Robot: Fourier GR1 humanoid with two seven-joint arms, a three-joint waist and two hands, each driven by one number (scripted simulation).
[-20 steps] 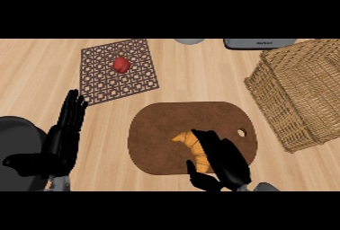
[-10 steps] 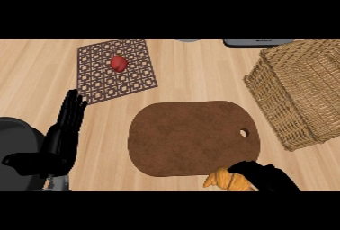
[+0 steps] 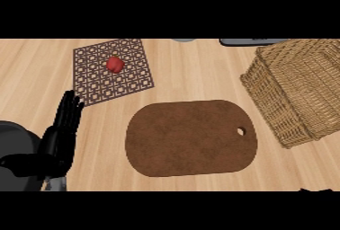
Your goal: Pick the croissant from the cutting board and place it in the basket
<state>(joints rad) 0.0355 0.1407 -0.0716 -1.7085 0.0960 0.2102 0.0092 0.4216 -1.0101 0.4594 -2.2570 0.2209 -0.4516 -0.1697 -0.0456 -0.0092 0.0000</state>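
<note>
Brown cutting board (image 3: pixel 191 138) bare, wicker basket (image 3: pixel 299 90) right, left hand (image 3: pixel 61 134) resting, fingers straight, croissant unseen.

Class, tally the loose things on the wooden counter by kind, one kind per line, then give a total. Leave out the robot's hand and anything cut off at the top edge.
Cutting board: 1
Wicker basket: 1
Lattice mat: 1
Small red item on the mat: 1
Dark round pan: 1
Total: 5
</note>
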